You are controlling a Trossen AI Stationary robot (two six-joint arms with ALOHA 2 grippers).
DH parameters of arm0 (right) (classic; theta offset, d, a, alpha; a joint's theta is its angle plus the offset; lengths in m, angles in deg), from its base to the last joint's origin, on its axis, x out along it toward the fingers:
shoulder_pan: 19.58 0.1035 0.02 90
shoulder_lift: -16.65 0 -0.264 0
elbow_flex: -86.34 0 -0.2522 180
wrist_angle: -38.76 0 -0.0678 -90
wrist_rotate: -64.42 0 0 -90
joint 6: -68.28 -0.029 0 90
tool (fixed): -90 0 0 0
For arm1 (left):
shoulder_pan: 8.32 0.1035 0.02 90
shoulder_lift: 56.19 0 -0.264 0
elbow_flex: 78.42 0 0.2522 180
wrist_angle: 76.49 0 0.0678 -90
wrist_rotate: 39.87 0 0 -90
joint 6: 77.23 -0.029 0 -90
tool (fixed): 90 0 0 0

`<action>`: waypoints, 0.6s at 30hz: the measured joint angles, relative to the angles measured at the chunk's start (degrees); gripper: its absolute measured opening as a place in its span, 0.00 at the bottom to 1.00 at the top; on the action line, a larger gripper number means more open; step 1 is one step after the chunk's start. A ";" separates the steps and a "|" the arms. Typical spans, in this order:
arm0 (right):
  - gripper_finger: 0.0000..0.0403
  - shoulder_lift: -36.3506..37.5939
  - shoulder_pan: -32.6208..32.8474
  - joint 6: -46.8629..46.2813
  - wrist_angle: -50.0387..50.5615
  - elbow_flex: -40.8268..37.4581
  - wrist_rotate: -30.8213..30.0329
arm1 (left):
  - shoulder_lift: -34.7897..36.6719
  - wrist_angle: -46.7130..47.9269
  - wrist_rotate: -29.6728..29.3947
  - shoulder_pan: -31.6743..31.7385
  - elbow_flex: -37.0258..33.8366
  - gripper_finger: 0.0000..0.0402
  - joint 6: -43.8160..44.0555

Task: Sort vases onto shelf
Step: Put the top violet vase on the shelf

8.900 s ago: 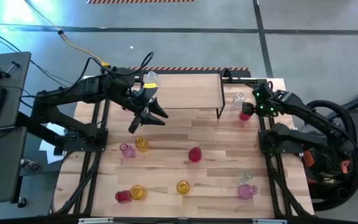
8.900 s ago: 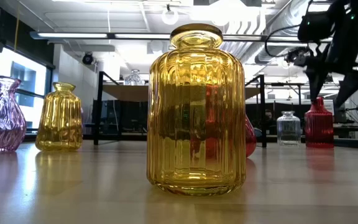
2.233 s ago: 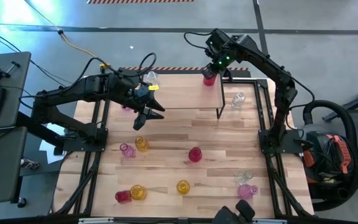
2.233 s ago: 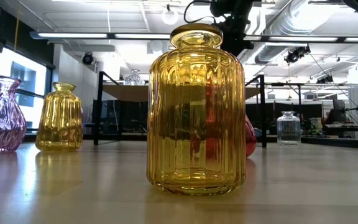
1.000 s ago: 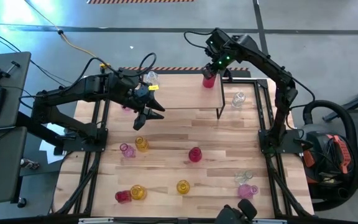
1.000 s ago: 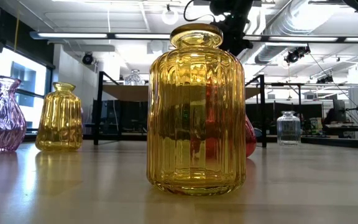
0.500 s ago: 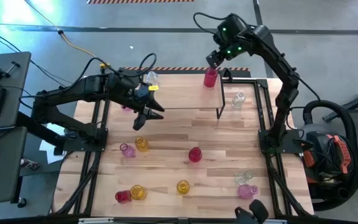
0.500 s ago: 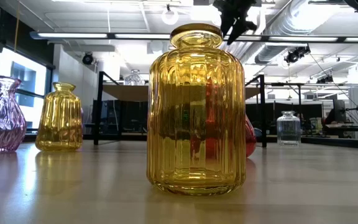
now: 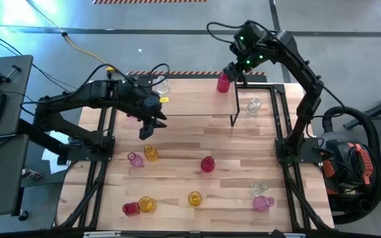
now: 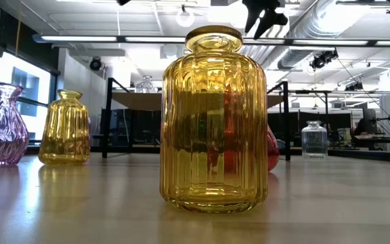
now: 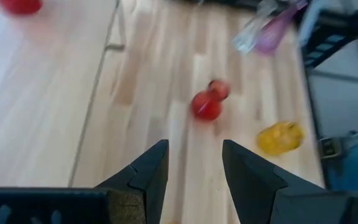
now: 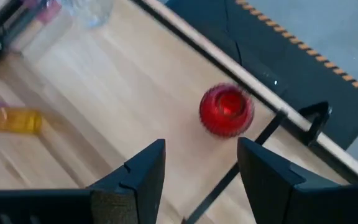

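The shelf stands at the table's far side. A red vase stands upright on the shelf's far right corner and also shows in the right wrist view. A clear vase stands at the shelf's far left. My right gripper hangs open just above and to the right of the red vase. My left gripper is open over the table in front of the shelf's left end. Ahead of it, a red vase stands on the table.
Other vases stand on the table: pink, yellow, red, two yellow, clear, pink. A clear one stands right of the shelf. A yellow vase fills the low view.
My right gripper has come off the red vase, risen and drifted toward the table's right; the vase stays upright on the shelf's far right corner. My left gripper has shifted slightly left.
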State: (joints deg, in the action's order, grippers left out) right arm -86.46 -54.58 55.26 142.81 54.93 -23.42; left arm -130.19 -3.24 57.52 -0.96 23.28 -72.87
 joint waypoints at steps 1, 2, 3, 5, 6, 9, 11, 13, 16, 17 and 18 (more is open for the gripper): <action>0.44 0.00 0.43 0.00 -0.18 0.00 0.01 | 0.00 1.21 -0.95 0.21 0.00 0.35 -0.02; 0.44 0.00 0.93 -0.01 -0.33 0.00 0.00 | 0.00 2.37 -1.93 0.41 0.00 0.35 0.00; 0.44 0.00 1.44 0.01 -0.27 0.00 0.00 | 0.00 3.25 -2.74 0.70 0.00 0.35 0.02; 0.44 0.00 2.14 0.04 -0.28 0.00 0.00 | 0.00 3.92 -3.86 1.40 0.00 0.35 0.08; 0.44 0.00 2.42 0.19 -0.26 0.00 0.01 | 0.00 3.93 -3.98 1.76 0.00 0.35 0.09; 0.44 0.00 3.05 0.44 -0.27 0.00 0.02 | 0.00 5.09 -4.13 2.78 0.00 0.35 -0.02; 0.44 0.00 3.25 0.64 -0.27 0.00 0.00 | -0.12 8.11 -5.30 3.45 0.00 0.35 -0.56; 0.44 0.00 3.25 1.15 -0.27 0.00 0.00 | -0.57 10.49 -8.88 4.00 0.00 0.35 -0.30; 0.44 0.00 3.25 1.49 -0.27 0.00 -0.72 | -1.25 14.16 -13.81 5.19 -0.02 0.35 0.22; 0.44 0.00 3.25 1.52 -0.27 0.00 -1.46 | -1.46 14.83 -14.47 5.65 -0.02 0.35 0.02; 0.44 0.00 3.25 1.64 -0.27 0.00 -2.24 | -1.76 15.61 -14.58 6.29 -0.02 0.35 0.02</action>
State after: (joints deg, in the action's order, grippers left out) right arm -86.46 -51.32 56.89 142.54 54.93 -25.66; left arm -131.94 12.37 42.95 5.33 23.26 -72.85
